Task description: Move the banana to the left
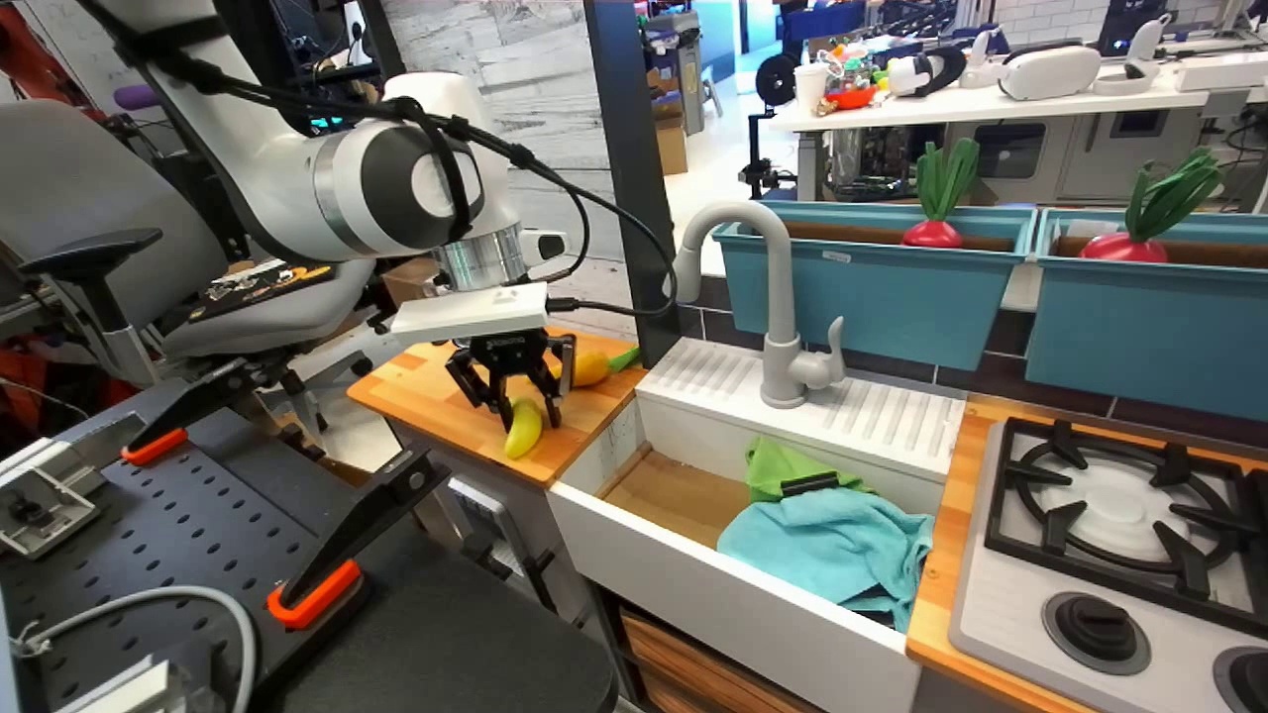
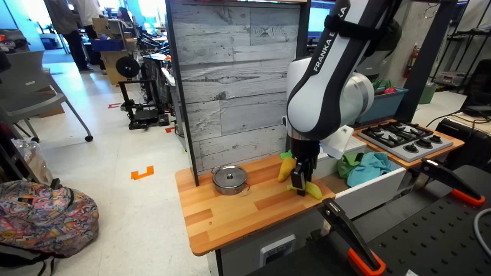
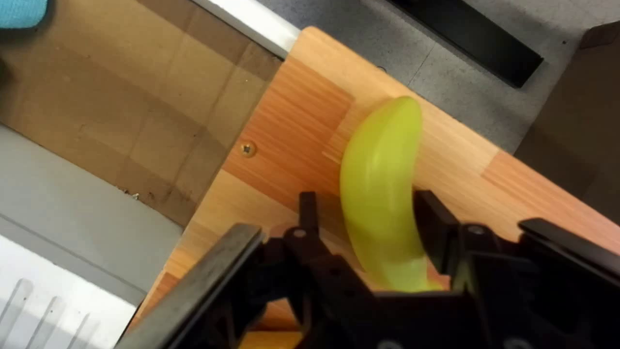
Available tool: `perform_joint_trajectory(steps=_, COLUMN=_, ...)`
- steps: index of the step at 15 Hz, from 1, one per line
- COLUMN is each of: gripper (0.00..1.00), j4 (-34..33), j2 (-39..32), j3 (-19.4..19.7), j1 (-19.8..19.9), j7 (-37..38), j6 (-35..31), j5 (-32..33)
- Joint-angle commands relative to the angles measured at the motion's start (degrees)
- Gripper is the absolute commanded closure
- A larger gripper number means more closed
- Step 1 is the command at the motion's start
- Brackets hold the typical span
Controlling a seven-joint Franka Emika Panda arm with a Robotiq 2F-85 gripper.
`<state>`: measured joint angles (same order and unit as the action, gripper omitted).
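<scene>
Gripper (image 3: 366, 207) astride yellow banana (image 3: 380, 189) — jaws parted, wooden counter (image 2: 241, 209) beneath

Inside the claw (image 3: 367, 206), a gap shows at one side of the banana (image 3: 380, 189); contact opposite is hard to judge. Open desk (image 2: 245, 214) reaches the pot (image 2: 229, 181); a green-topped yellow piece (image 2: 286, 169) and grey panel (image 2: 238, 84) block the back.

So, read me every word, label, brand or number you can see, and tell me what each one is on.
"FRANKA E", then "KA" beyond a black strap: on the robot arm, in an exterior view.
Pale lettering on the gripper: too blurred to read.
White label on the teal planter: too small to read.
White marking on a black clamp: too small to read.
No readable numbers.
</scene>
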<state>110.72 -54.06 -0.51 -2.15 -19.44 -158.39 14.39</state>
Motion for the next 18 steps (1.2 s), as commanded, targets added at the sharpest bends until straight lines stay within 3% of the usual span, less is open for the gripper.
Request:
perform_joint_trajectory(steps=1, gripper=0.77, j4=-1.53, j2=-0.02, j3=-0.40, j1=0.93, j7=-1.47, j6=1.30, j5=1.47)
perform_joint_trajectory(steps=4, gripper=0.96, j4=0.51, j2=2.33, j3=0.64, j1=0.02, j7=-0.58, j6=-0.17, j5=1.94)
perform_joint_trajectory(steps=12, gripper=0.93, j4=7.73, j2=10.68, j3=3.92, j1=-5.46, j7=2.79, j6=-1.97, j5=6.65)
perform_joint_trajectory(steps=18, gripper=0.93, j4=4.82, j2=11.98, j3=2.17, j1=-9.03, j7=2.63, j6=2.53, j5=8.42)
